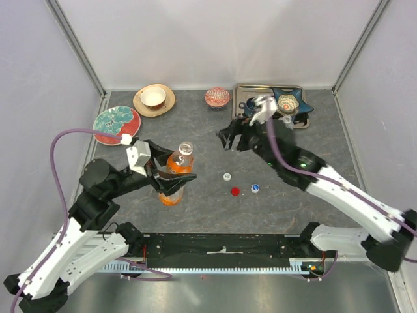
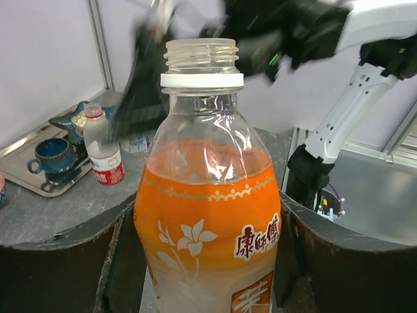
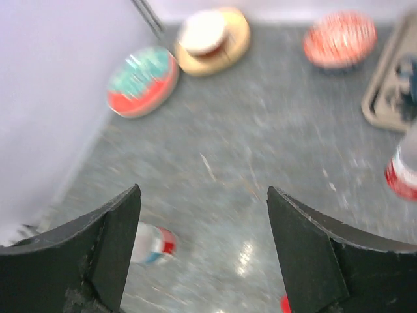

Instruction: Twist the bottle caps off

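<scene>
Caps (image 1: pixel 235 191) lie right of the bottle (image 1: pixel 181 160); behind, mug (image 2: pixel 53 155) on tray (image 1: pixel 242 87), second bottle (image 2: pixel 104 151) seemingly beside.

Red-and-teal plate (image 1: pixel 116 124), tan saucer (image 1: pixel 154 100), red patterned bowl (image 1: pixel 217 97) and metal tray (image 1: pixel 255 87) sit at the back.

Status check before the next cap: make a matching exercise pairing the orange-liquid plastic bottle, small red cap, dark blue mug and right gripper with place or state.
1 orange-liquid plastic bottle
2 small red cap
3 dark blue mug
4 right gripper

A open, empty
B on the metal tray
C clamped in the left gripper, uncapped
D loose on the grey table

Pairs: 1-C, 2-D, 3-B, 4-A
</scene>
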Controlling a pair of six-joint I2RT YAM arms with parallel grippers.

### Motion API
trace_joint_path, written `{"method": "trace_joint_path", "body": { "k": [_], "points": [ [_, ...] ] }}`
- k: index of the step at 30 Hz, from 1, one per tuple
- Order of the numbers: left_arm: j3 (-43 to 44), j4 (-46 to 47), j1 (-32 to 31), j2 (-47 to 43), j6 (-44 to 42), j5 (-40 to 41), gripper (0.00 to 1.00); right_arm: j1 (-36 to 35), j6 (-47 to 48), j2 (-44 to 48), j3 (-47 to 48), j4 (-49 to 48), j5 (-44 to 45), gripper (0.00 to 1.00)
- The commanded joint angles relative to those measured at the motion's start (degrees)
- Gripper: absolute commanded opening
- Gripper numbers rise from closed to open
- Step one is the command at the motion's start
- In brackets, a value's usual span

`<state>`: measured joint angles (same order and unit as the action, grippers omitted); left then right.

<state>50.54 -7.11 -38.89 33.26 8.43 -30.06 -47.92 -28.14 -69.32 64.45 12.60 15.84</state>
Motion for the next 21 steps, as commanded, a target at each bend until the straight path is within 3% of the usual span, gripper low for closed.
{"method": "trace_joint_path", "body": {
  "k": [1, 5, 9, 21],
  "points": [
    [1.5, 2.4, 0.2, 5.6, -3.1, 0.0, 0.49, -0.3, 2.6, 8.1, 7.6, -0.8, -4.4, 0.85],
    [4.3, 1.7, 0.1, 11.1, -3.6, -6.6, 0.49, -0.2, 1.6, 11.7, 10.0, -6.1, -21.9, 0.87],
    [6.1, 1.8, 0.0, 15.8, -2.7, -10.0, 0.49, -0.5, 1.6, 9.6, 13.7, -3.6, -29.0, 0.86],
    [7.9, 4.0, -0.6, 19.6, -0.3, -10.7, 0.5, -1.9, 4.6, 8.6, 10.1, 0.0, -27.3, 0.82]
  ]
}}
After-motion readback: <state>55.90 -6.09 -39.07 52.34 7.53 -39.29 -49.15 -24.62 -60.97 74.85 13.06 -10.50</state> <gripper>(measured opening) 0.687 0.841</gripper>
